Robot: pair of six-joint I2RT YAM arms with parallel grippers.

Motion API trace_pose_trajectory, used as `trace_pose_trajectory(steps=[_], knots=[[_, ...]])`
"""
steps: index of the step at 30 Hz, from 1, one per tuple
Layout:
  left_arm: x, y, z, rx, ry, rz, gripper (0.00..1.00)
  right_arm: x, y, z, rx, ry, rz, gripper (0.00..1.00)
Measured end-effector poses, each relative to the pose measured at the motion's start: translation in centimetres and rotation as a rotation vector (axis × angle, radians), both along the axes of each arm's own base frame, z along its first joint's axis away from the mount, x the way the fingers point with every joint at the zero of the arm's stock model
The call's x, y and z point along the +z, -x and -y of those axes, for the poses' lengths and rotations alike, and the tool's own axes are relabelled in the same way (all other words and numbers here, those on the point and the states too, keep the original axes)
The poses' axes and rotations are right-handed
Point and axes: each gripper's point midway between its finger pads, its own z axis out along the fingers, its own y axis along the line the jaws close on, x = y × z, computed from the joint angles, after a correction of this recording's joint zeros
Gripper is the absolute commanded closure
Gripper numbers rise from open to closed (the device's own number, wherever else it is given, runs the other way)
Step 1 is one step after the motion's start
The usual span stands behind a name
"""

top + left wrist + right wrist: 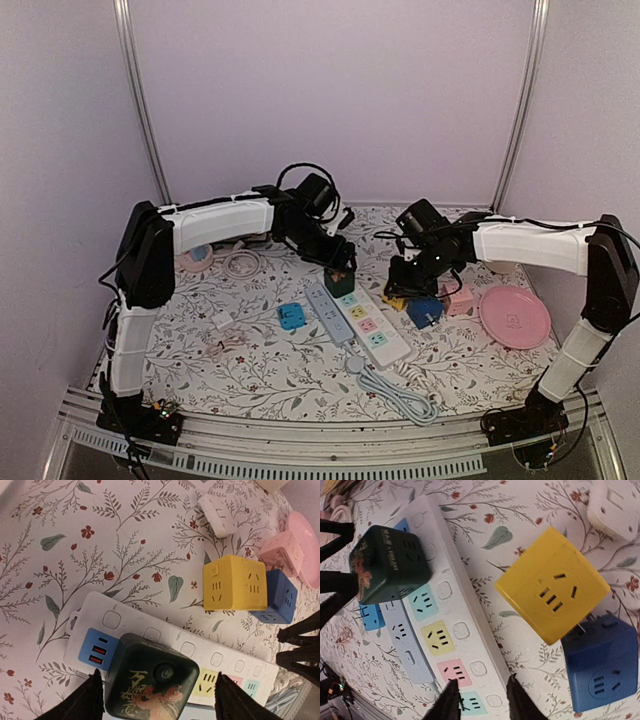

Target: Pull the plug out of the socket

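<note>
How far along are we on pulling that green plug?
Done: nothing; the green cube plug sits in the white power strip. In hand: left hand open, fingers either side of the plug; right hand is above the strip, grip unclear. Remaining: close, pull the plug free.

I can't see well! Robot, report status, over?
Left claw open, straddling green plug. Plug seated in white strip. Right claw closing over strip. Nothing blocking.
</note>
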Motion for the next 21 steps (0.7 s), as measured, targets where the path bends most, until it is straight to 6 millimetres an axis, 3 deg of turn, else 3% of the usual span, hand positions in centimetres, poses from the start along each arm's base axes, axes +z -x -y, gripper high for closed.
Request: trace_pose_trajectory(steps=[3,7,11,17,21], knots=[[-1.6,0.8,0.3,-0.036,-0.048,-0.003,0.22,-0.2,0.3,-0.8,0.007,-0.063,-0.016,0.86],[-2.2,1.1,0.5,-0.070,-0.086,0.012,0.23,-0.5,0.9,-1.8,0.024,-0.134,-0.049,0.93],[-2.7,1.3,0.7,-0.091,-0.124,0.037,0.23,-0.6,0.9,-3.1,0.043,-0.195,-0.065,0.93],[-4.4,1.6,0.2,-0.107,-0.205,0.057,0.24,-2.3,0.9,-4.3,0.066,-0.225,-0.111,0.94],[-4.9,1.8,0.0,-0.113,-0.248,0.077,0.30,-3.4,1.0,-4.7,0.076,-0.231,-0.137,0.94]])
